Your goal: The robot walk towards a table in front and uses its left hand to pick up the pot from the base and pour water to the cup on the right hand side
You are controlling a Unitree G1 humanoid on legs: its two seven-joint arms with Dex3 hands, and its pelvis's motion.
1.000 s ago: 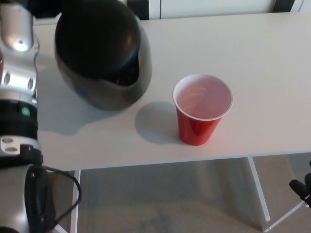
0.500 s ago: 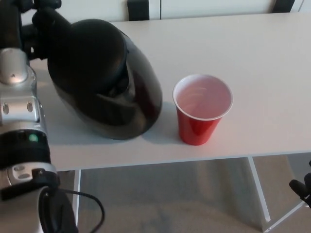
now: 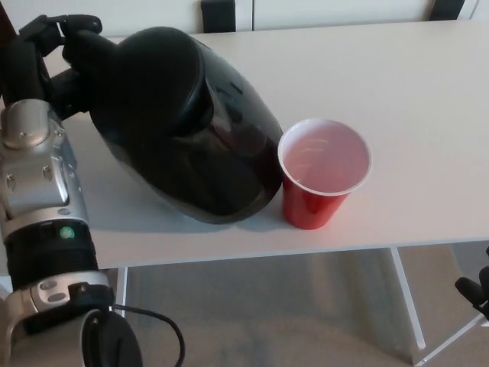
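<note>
Black pot clamped in our left hand tilts left, touching the cup near the table edge.

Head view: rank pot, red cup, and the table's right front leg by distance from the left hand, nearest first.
1. Pot: held by the left hand at its handle, picture left.
2. Red cup: right of the pot, near the front table edge.
3. Table's right front leg: below the table, lower right, farthest.
</note>
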